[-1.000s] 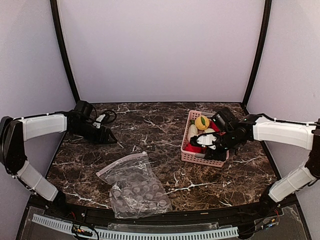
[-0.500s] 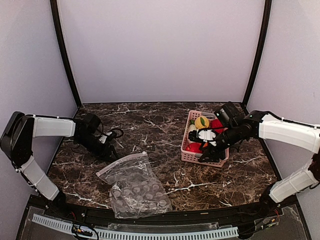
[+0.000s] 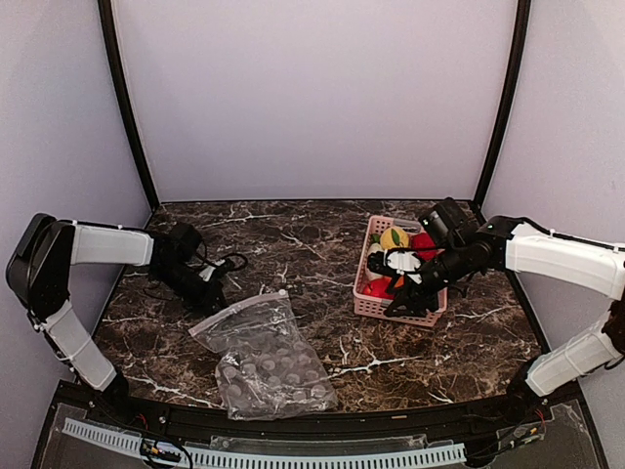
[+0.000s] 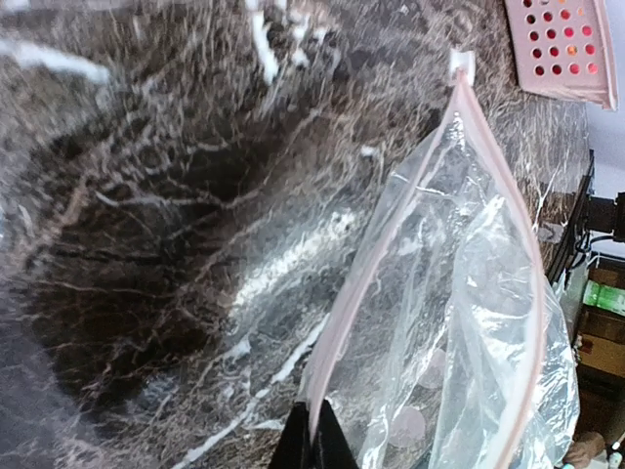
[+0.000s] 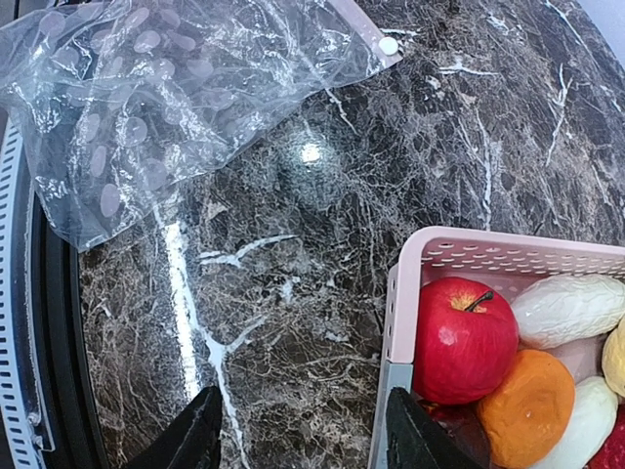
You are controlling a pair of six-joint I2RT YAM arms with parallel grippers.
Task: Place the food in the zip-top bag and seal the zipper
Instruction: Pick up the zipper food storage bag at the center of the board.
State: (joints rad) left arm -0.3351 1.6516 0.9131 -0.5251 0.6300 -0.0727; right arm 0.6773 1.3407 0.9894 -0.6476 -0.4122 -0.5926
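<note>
The left gripper is clenched on the zipper of the zip-top bag, which lies on the marble table at near centre-left. The right gripper is released and empty, fingers spread above the near-left corner of the pink basket. The food lies inside the basket, at far right.

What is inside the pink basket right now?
The pink slotted plastic basket holds a red toy apple, an orange toy fruit, white oblong pieces and a yellow fruit. The right arm covers the rest from above, so lower pieces are hidden.
</note>
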